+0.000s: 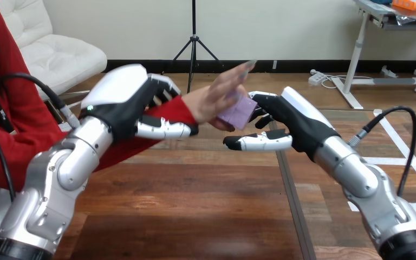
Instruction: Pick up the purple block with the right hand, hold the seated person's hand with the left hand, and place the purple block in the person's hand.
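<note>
The left hand is part-open and empty, with the person's arm reaching past it — the purple block lies against the person's palm, with the right hand at the block, grip not determinable.

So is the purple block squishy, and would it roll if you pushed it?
Probably stiff: the purple block shows flat faces and straight edges against the person's hand. Flat sides suggest sliding, not rolling. Being small beside that hand, it's likely light.

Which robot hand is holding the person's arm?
Neither; the person's arm only reaches past the part-open left hand. The right hand is at the purple block.
</note>
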Controlling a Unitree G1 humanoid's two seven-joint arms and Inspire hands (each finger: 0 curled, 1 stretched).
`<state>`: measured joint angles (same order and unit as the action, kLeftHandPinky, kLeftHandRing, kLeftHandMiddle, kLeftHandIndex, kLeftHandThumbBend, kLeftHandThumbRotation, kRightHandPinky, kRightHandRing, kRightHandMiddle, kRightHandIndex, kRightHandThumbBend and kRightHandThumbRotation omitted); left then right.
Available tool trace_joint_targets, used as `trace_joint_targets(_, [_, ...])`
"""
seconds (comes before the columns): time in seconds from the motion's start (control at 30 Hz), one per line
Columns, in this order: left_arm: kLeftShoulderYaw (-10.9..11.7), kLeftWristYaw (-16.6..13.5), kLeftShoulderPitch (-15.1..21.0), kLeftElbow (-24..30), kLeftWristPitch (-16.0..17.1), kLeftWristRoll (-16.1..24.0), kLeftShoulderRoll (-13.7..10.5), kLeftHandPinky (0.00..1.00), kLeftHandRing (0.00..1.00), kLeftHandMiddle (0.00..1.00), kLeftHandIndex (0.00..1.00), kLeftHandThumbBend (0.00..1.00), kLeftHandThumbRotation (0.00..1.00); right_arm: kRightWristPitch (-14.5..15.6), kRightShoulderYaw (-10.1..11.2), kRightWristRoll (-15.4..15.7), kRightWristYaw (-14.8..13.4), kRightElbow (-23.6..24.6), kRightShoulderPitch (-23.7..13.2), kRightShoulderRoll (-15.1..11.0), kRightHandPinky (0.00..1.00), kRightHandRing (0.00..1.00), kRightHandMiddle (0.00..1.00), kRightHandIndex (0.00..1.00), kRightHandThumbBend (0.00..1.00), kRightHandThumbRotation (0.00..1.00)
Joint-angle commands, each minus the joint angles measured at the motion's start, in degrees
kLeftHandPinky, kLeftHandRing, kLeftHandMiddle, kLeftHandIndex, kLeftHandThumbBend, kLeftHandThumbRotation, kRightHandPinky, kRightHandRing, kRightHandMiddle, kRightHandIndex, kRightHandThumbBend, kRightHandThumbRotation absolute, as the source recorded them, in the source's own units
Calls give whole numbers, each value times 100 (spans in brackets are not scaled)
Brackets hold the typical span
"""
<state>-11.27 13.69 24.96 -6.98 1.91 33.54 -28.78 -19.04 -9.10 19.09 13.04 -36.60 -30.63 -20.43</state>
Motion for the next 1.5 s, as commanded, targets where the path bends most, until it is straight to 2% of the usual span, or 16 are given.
trace_joint_targets(0.0, [302,-376,793,488,327,-180,75,49,59,63,64,68,56,-201,32,-149,104,187,18,-95,71,80,82,85,100,70])
trace_joint_targets(0.3, [309,-402,529,451,393,-266,63,54,68,72,69,70,55,-298,48,-187,132,125,132,-195,73,83,86,89,100,77])
trace_joint_targets(0.53, [333,-650,272,205,601,-359,96,59,73,76,72,73,56,-320,151,-336,165,114,280,-207,76,84,87,91,100,80])
trace_joint_targets(0.73, [305,-891,25,-53,757,-376,93,66,76,78,76,77,56,-354,213,-453,138,103,424,-241,77,85,88,93,100,81])
trace_joint_targets(0.9, [262,-961,-174,-215,789,-423,68,74,81,82,81,79,56,-382,259,-545,111,100,536,-271,79,87,89,94,100,81])
trace_joint_targets(1.1, [229,-1160,-423,-533,908,-450,98,76,84,84,84,79,55,-440,354,-691,65,133,722,-293,80,87,90,94,100,81])
trace_joint_targets(1.23, [167,-1343,-550,-883,1055,-385,94,75,87,86,87,79,56,-501,462,-894,87,159,881,-277,80,87,90,93,100,80])
trace_joint_targets(1.47, [85,-1552,-658,-1453,1217,-344,119,75,92,91,94,80,63,-628,579,-1104,125,190,1111,-285,79,87,90,94,100,79])
